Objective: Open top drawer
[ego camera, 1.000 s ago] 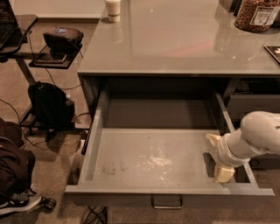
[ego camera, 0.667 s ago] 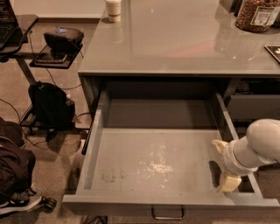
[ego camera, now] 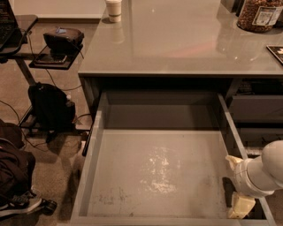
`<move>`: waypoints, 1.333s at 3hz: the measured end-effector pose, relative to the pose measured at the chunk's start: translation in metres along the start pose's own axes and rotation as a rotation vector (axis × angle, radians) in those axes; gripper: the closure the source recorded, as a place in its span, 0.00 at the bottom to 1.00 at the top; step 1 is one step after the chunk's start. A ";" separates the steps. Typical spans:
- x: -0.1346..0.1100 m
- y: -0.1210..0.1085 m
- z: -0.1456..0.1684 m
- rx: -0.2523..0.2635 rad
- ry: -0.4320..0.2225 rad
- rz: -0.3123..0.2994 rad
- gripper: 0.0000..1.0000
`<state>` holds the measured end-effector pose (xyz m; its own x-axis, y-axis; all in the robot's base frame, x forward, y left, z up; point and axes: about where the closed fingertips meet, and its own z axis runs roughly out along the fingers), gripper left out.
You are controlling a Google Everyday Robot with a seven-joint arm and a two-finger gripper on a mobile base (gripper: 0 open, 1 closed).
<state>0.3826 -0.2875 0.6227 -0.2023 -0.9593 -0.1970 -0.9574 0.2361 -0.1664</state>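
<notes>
The top drawer (ego camera: 154, 176) stands pulled far out from under the grey counter. Its long scuffed grey interior is in full view and holds nothing. The drawer's front edge runs along the bottom of the camera view, and its handle is out of view. My gripper (ego camera: 237, 184) is at the lower right, inside the drawer next to its right wall. Its two cream fingers (ego camera: 241, 206) are spread apart with nothing held between them. The white wrist (ego camera: 265, 172) reaches in from the right edge.
The grey counter (ego camera: 177, 39) carries a paper cup (ego camera: 114, 9) and a jar (ego camera: 258, 15). Narrower grey drawers (ego camera: 254, 108) sit to the right. A black backpack (ego camera: 51, 103), a side table with a black device (ego camera: 62, 39) and a dark bag (ego camera: 13, 176) stand to the left.
The drawer has slid further out toward the camera. My gripper has moved toward the camera along the right wall with it.
</notes>
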 end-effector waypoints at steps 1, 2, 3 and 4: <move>0.000 0.000 0.000 0.000 0.000 0.000 0.00; -0.009 -0.015 -0.019 -0.019 0.009 -0.025 0.00; -0.021 -0.036 -0.069 -0.016 0.035 -0.056 0.00; -0.027 -0.044 -0.124 0.014 0.054 -0.095 0.00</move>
<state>0.4046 -0.2918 0.7554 -0.1221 -0.9844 -0.1271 -0.9698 0.1455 -0.1956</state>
